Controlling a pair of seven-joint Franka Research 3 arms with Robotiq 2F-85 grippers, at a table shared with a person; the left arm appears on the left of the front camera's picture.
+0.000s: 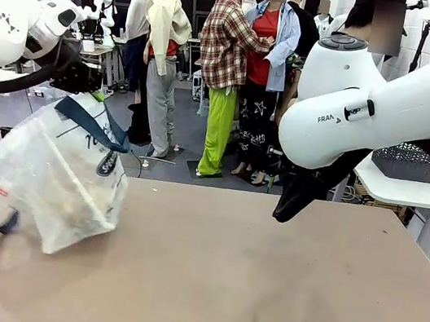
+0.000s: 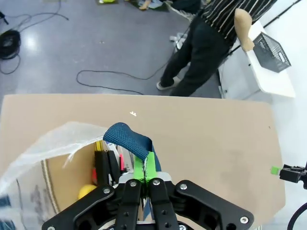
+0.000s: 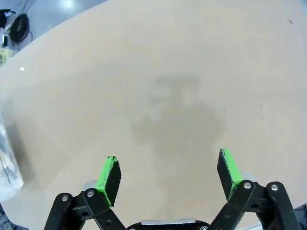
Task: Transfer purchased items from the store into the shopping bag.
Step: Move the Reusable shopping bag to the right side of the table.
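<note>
While the translucent white plastic shopping bag (image 1: pixel 50 183) hangs tilted over the table's left edge, its dark blue strap handle (image 2: pixel 128 139) pinched between the closed green pads of the left gripper (image 2: pixel 144 175), packets and something yellow (image 2: pixel 87 190) already sit inside, so loading looks largely done. On a side table lies the dark lattice basket (image 1: pixel 417 164). With jaws spread and empty, the right gripper (image 3: pixel 168 175) hovers over the broad bare brown tabletop (image 1: pixel 260 284), with plenty of room

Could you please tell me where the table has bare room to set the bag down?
The table is bare from the shopping bag rightward, under the open right gripper. The left edge is crowded: the left gripper holds the bag's handle there.
</note>
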